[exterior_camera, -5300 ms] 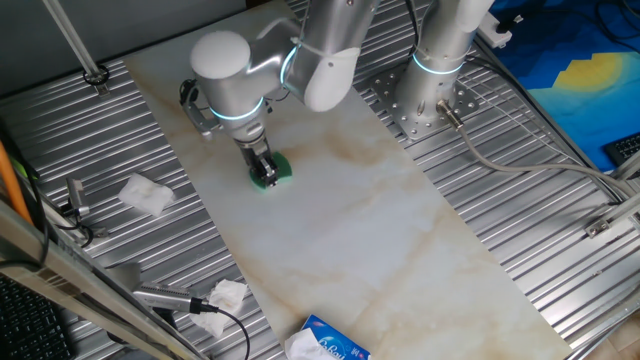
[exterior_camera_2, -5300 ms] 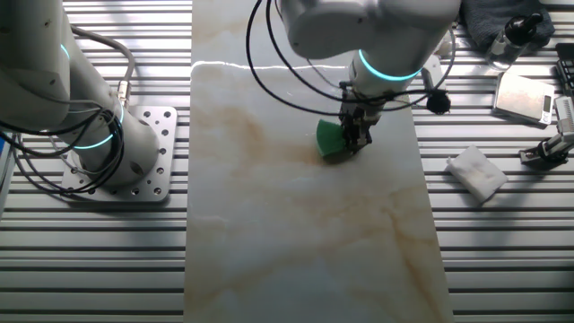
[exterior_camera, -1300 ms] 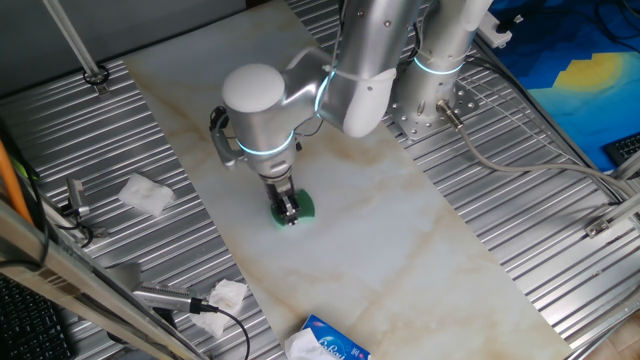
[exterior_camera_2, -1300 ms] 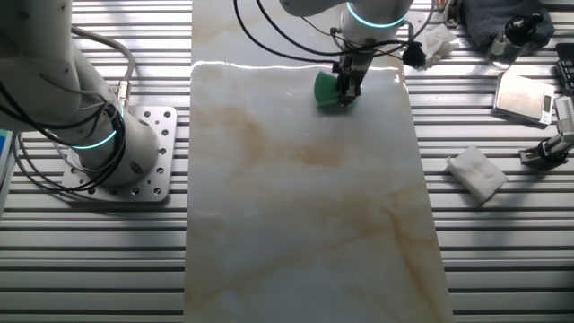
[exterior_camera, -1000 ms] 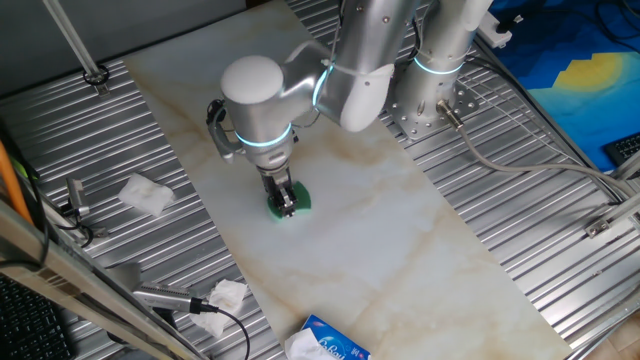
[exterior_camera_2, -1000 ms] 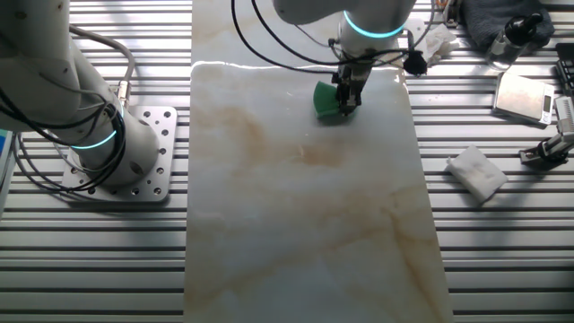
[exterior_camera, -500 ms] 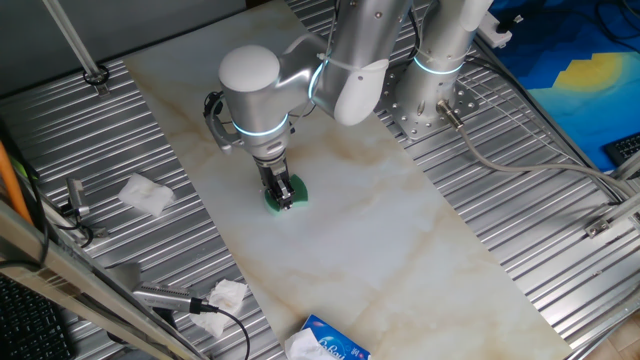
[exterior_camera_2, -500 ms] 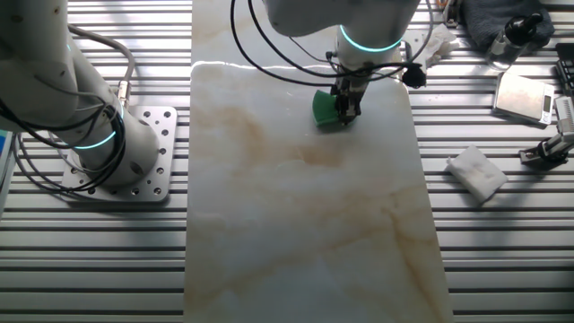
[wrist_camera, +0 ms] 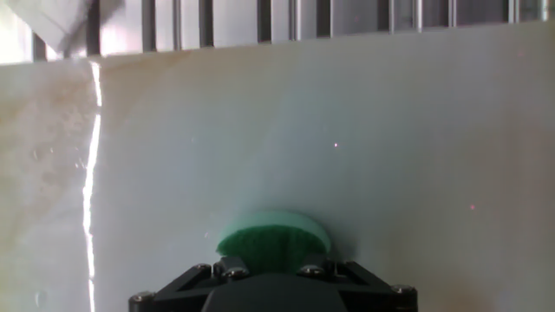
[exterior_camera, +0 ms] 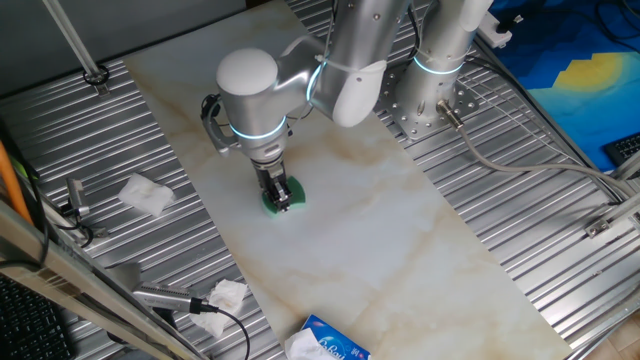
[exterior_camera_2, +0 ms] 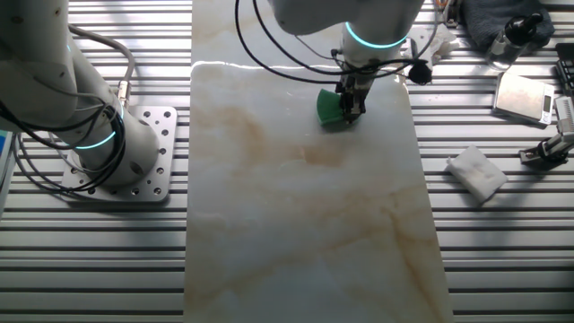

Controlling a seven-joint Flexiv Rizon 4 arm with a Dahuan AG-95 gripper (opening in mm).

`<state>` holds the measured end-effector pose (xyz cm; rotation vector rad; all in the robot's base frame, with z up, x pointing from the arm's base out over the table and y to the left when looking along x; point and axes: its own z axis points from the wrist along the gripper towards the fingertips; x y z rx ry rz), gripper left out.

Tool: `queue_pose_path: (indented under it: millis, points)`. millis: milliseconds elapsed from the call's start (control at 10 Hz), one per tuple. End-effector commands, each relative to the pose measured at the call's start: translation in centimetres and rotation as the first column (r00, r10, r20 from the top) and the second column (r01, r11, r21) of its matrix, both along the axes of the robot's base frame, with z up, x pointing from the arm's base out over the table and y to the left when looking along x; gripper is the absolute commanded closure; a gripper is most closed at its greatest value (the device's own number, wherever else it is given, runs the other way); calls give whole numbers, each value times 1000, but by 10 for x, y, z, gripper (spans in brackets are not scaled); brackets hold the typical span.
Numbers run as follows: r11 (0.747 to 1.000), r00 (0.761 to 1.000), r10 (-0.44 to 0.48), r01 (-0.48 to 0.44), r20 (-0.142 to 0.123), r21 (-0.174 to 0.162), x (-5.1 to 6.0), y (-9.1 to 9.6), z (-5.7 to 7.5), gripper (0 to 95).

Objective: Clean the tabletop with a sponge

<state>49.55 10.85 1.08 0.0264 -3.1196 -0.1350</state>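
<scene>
Gripper (exterior_camera: pixel 282 200) clamped on sponge (exterior_camera: pixel 272 201), pressed to tabletop (exterior_camera: pixel 400 240), left of centre in one fixed view, upper middle in the other. Risk: sponge slipping from jaws or running off slab edge toward tissues (exterior_camera: pixel 146 194) if stroke overshoots. Tissue pack (exterior_camera: pixel 330 343) at bottom edge; lettering too small to read.

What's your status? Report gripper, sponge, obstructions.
Gripper shut on sponge, pressed to tabletop. Crumpled tissues and tissue pack sit off the sponge's spot; nothing on the slab near it.
</scene>
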Motion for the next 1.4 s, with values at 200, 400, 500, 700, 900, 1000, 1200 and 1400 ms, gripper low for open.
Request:
queue_pose_path:
  millis: [200, 400, 500, 700, 900, 1000, 1200, 1400]
  points:
    - [1000, 1000, -6, 6, 2, -5, 11, 2, -2, 570]
    - [1000, 1000, -7, 7, 1, -6, 18, 4, 2, 570]
    - [1000, 1000, -7, 7, 3, -6, 20, 5, 3, 570]
    - [1000, 1000, -10, 10, 2, -6, 25, 7, 4, 570]
    - [1000, 1000, -10, 10, 2, -7, 30, 10, 6, 570]
    - [1000, 1000, -10, 10, 3, -7, 32, 11, 5, 570]
    - [1000, 1000, -11, 11, 2, -8, 34, 12, 4, 570]
    - [1000, 1000, -5, 5, 0, -9, 34, 12, 3, 570]
